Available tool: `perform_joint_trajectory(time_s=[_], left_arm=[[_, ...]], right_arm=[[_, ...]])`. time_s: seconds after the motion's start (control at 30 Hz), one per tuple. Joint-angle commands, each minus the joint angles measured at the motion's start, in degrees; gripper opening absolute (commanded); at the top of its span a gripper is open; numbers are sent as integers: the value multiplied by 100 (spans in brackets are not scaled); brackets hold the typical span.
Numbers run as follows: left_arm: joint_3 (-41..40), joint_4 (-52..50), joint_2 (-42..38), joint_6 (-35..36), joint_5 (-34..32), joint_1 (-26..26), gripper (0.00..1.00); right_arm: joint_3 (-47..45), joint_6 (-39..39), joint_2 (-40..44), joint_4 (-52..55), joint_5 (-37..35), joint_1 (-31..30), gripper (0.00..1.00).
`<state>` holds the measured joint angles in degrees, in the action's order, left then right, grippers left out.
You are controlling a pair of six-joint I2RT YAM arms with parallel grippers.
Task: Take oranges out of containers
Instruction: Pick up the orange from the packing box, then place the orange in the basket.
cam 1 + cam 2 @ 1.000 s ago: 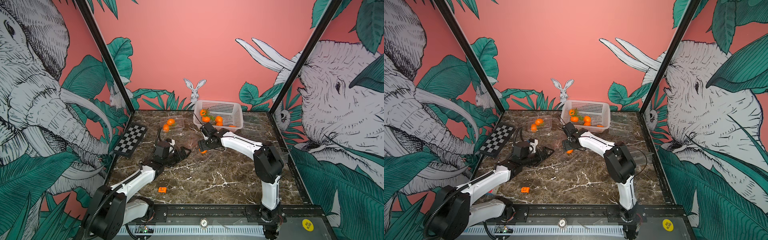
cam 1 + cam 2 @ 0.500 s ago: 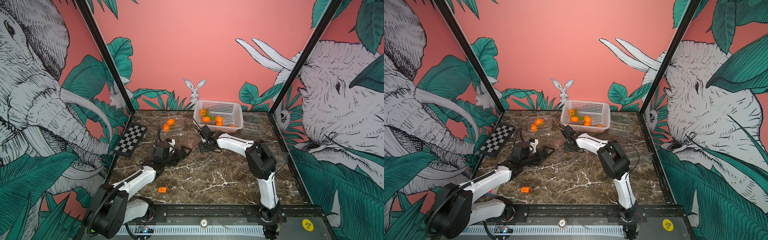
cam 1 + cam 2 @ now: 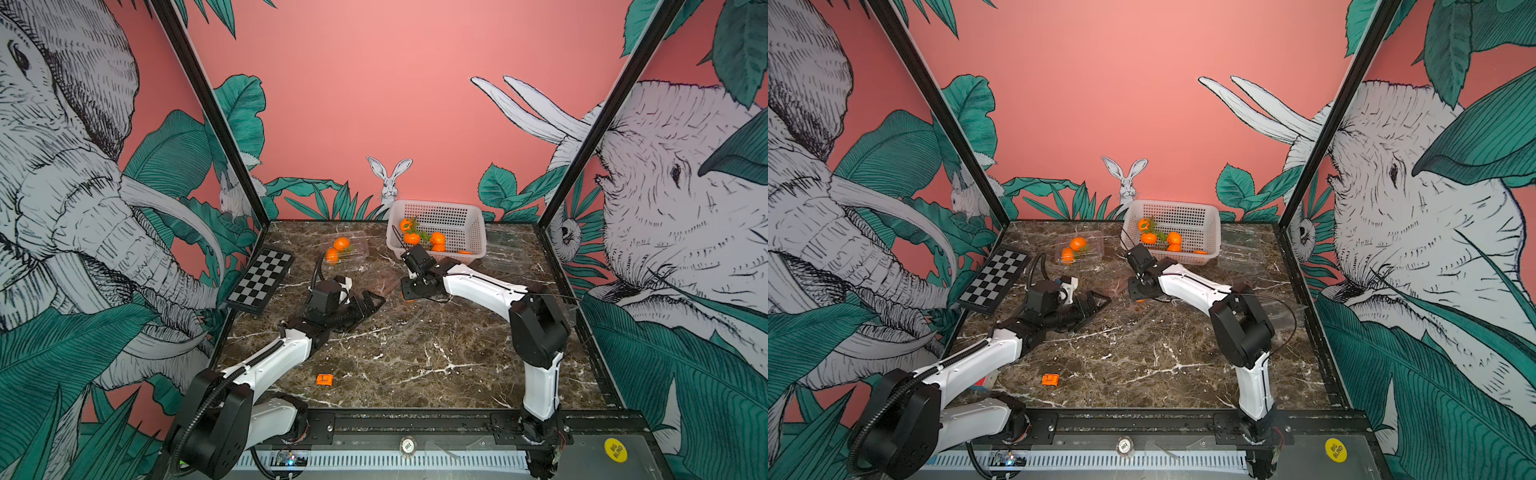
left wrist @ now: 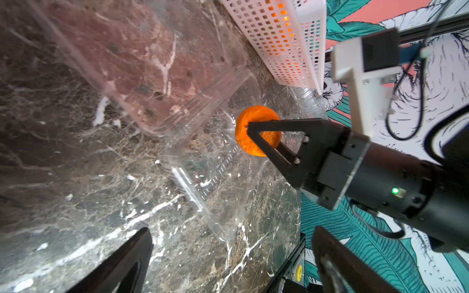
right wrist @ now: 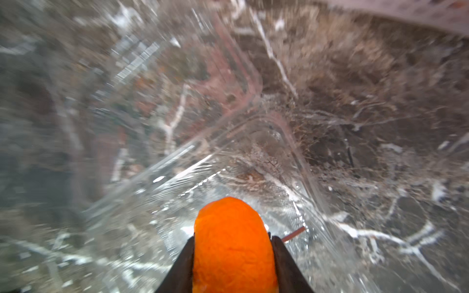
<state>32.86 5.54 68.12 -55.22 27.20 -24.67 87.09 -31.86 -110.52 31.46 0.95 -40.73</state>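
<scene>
Orange fruit (image 5: 233, 228) fills the lower middle of the right wrist frame, gripped by our right pincer (image 5: 233, 241) just above the open clear container (image 4: 198, 152). Our left pincer (image 4: 231, 229) gapes wide, holding nothing, low over the tabletop (image 3: 415, 353).

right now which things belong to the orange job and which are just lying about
job: round orange fruit held by right fingers; two oranges in clear plastic clamshell box; white perforated basket
lying about: black-and-white checkerboard; small flat orange square block
</scene>
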Motion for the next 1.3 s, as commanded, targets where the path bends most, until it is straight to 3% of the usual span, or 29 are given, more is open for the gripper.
perform_joint_trajectory(time_s=[0.0, 0.27, 0.6, 0.93, 1.17, 1.27], left_arm=[[622, -484, -76, 324, 183, -29, 99], [2384, -904, 1209, 667, 210, -284, 99], [4473, -1186, 3222, 761, 311, -714, 99], [4939, -1099, 3954, 624, 391, -777, 99], [4787, -1455, 3763, 765, 130, -791, 99], [4989, -2078, 3639, 972, -157, -811, 99]], right_arm=[[187, -395, 506, 179, 176, 272, 39], [970, -736, 406, 226, 665, 1489, 39], [2586, -624, -1081, 588, 675, 2424, 43], [3883, -195, -2333, 1160, 440, 2665, 47], [4112, -4, -2383, 1171, 619, 2817, 61], [4264, 35, -2243, 1177, 856, 2834, 66]])
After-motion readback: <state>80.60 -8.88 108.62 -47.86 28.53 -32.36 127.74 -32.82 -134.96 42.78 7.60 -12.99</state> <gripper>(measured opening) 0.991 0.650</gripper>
